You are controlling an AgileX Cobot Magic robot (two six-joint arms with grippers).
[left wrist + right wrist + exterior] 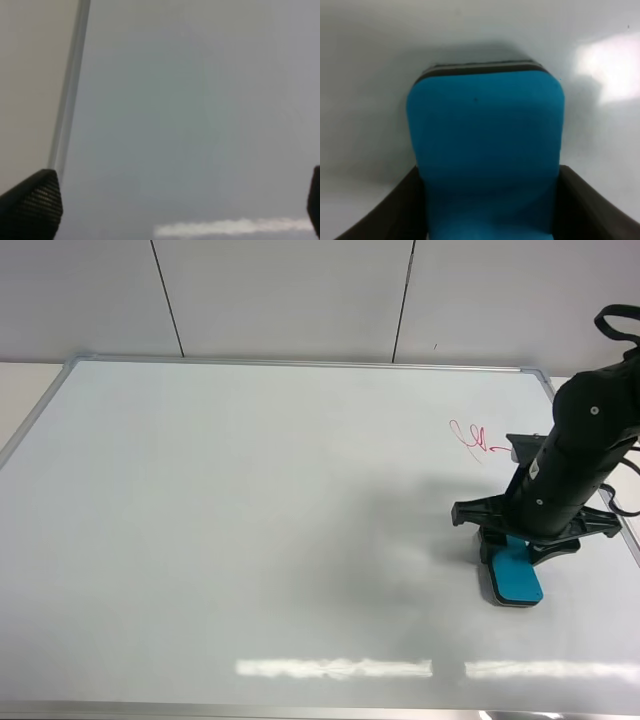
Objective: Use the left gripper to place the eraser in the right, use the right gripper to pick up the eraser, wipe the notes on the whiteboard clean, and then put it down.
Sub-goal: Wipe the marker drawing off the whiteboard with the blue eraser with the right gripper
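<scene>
Only overhead, notes (478, 441) near eraser (518, 576).

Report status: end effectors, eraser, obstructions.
Left end effector open, empty, over whiteboard. Right end effector shut on eraser, eraser flat on board. Red notes unwiped; only bare board between them and eraser.

The whiteboard (250, 520) was glossy inside a dull metal frame (300, 362), the eraser (485, 130) within the right gripper (490, 215) smooth matt plastic over dark felt, the fingertips (30, 205) of the left gripper (170, 207) roughly textured.
</scene>
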